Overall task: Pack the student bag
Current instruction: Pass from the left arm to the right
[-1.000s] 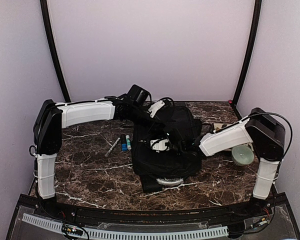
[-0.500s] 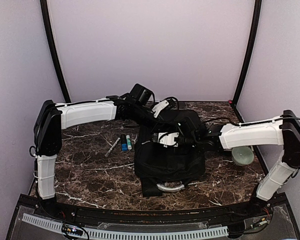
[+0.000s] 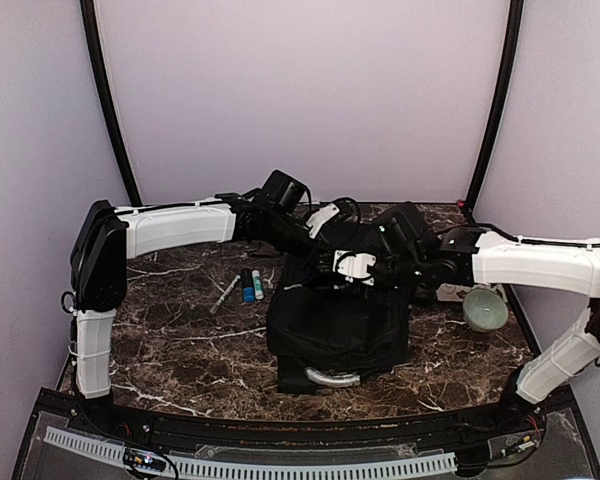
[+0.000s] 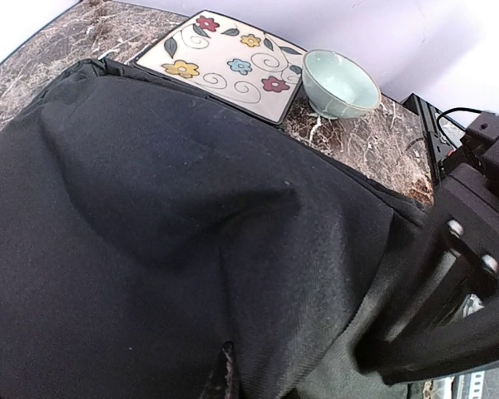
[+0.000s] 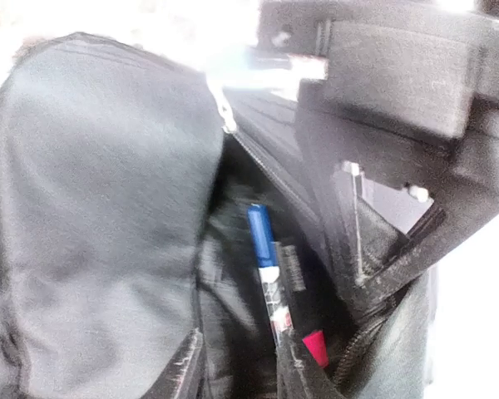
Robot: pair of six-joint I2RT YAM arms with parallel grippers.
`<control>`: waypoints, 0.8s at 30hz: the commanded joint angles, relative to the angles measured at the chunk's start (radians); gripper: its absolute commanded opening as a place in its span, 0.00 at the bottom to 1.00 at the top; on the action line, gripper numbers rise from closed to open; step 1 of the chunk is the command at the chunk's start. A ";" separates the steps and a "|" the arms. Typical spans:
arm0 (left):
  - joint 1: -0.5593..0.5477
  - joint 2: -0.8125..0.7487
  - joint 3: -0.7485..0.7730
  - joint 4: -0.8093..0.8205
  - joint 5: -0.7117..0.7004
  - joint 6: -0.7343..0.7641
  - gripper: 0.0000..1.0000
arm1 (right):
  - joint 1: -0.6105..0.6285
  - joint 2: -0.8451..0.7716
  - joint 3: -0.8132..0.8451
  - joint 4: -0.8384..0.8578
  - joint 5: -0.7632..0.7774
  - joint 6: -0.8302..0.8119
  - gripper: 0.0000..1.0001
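Change: the right gripper (image 3: 338,266) has moved a little away from the bases and to the right, still over the middle of the student bag (image 3: 335,325).
Meaning: a blue-capped pen (image 5: 262,241) is already inside; other markers (image 3: 248,288) wait on the table.
Left gripper (image 3: 325,232): closed, apparently pinching the bag's far rim.
Right gripper: cannot tell.
Bag: table centre, long axis near-to-far, handle loop (image 3: 330,378) nearest the bases.

Pale green bowl (image 4: 341,81) beside floral plate (image 4: 224,62), markers (image 3: 248,287) on marble table (image 3: 180,345)
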 commanded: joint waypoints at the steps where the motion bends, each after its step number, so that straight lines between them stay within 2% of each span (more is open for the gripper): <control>1: 0.018 -0.027 0.039 0.087 0.029 -0.031 0.00 | -0.019 -0.002 0.110 -0.135 -0.298 0.015 0.16; 2: 0.018 -0.027 0.040 0.087 0.026 -0.033 0.00 | -0.018 0.002 0.132 -0.166 -0.319 0.015 0.11; 4: 0.017 -0.029 0.045 0.082 0.021 -0.038 0.00 | -0.021 -0.006 0.157 -0.203 -0.317 0.023 0.11; 8: 0.018 -0.032 0.047 0.082 0.022 -0.042 0.00 | -0.028 -0.056 0.153 -0.240 -0.208 0.040 0.25; 10: 0.018 -0.031 0.043 0.089 0.022 -0.042 0.00 | -0.036 -0.087 0.131 -0.189 -0.063 0.088 0.31; 11: 0.018 -0.031 0.041 0.093 0.023 -0.041 0.00 | -0.043 -0.097 0.092 -0.150 0.069 0.121 0.35; 14: 0.019 -0.026 0.041 0.099 0.027 -0.040 0.00 | -0.081 -0.128 0.038 -0.092 0.171 0.127 0.45; 17: 0.020 -0.021 0.048 0.097 0.030 -0.041 0.00 | -0.083 -0.130 -0.002 -0.059 0.193 0.108 0.49; 24: 0.024 -0.018 0.051 0.105 0.035 -0.059 0.00 | -0.066 -0.086 -0.012 -0.004 0.163 0.079 0.52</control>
